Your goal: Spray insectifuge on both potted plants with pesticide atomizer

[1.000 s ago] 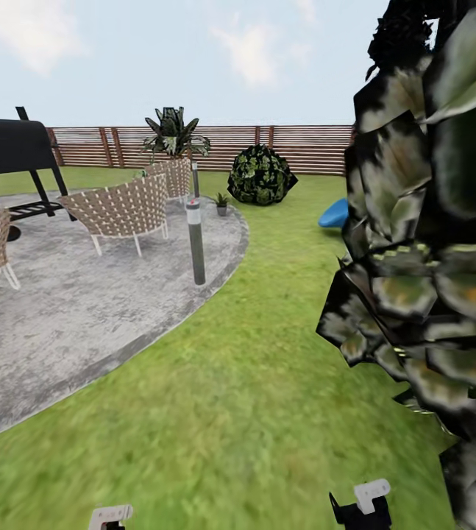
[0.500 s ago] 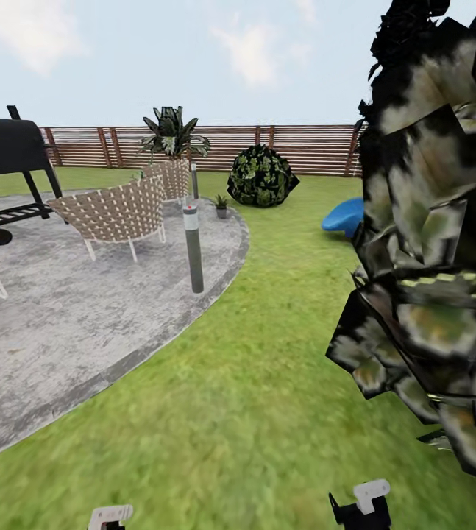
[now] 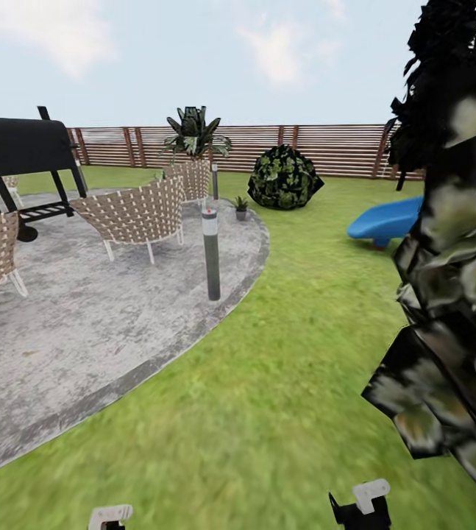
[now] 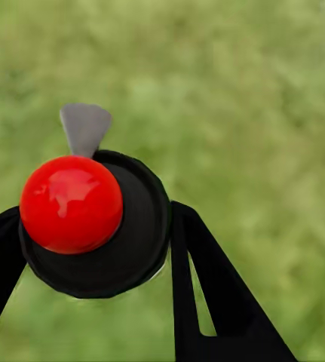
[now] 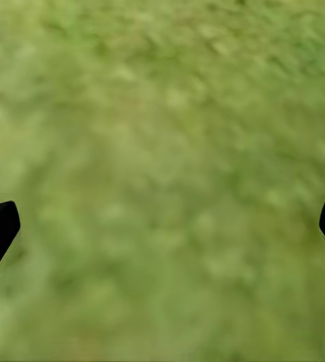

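Red-capped atomizer point(image 4: 94, 219) sits clamped in the left gripper point(image 4: 87, 249), right gripper point(image 5: 162, 226) spread empty, and the near-right shrub point(image 3: 451, 294) could snag the passing arm.

The head camera looks forward and slightly down across the lawn point(image 3: 267, 412), patio point(image 3: 83, 324) at frame left, fence point(image 3: 326, 147) far back. Both wrist cameras face straight down, close over that same grass.

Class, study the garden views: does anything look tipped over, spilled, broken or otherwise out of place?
Nothing stands out. The woven chairs and the grey post stand upright on the paved patio, one small potted plant sits upright at its edge, and the left tool grips the red-topped atomizer over grass.
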You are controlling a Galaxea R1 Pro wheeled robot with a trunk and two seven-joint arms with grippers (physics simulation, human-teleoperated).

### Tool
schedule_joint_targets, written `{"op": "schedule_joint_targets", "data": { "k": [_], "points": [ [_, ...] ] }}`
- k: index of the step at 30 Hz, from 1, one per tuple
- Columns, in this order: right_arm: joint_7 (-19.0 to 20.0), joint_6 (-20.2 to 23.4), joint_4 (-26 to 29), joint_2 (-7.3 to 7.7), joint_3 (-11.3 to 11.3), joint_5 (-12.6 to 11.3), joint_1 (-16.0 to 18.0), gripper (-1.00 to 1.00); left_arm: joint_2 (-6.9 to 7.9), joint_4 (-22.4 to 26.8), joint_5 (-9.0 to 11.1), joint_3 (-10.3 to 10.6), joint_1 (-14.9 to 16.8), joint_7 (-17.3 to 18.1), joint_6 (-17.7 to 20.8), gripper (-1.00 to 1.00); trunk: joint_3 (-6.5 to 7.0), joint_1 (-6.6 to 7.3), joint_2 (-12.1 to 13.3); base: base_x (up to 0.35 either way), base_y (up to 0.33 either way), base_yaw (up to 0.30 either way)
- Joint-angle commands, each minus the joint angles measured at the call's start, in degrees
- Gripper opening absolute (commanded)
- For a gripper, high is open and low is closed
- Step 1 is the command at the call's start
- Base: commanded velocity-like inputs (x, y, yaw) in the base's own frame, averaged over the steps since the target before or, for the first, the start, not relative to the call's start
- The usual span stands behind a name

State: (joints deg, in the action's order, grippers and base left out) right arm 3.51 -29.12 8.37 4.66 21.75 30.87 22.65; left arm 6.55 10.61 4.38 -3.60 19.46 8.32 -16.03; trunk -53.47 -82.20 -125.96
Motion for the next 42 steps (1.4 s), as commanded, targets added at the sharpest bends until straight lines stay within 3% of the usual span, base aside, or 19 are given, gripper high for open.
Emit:
{"op": "schedule_joint_targets", "data": {
  "k": [1, 42],
  "points": [
    [0.4, -0.2, 0.0, 0.00, 0.5, 0.2, 0.0, 1.00, -0.03, -0.1, 0.5, -0.4, 0.0, 0.6, -0.1, -1.00, -0.05, -0.03, 0.0, 0.340, 0.000, 0.180],
    [0.4, -0.2, 0.0, 0.05, 0.5, 0.2, 0.0, 1.00, -0.04, -0.1, 0.5, -0.4, 0.0, 0.6, -0.1, -1.00, -0.05, -0.03, 0.0, 0.339, 0.003, 0.024]
  ]
}}
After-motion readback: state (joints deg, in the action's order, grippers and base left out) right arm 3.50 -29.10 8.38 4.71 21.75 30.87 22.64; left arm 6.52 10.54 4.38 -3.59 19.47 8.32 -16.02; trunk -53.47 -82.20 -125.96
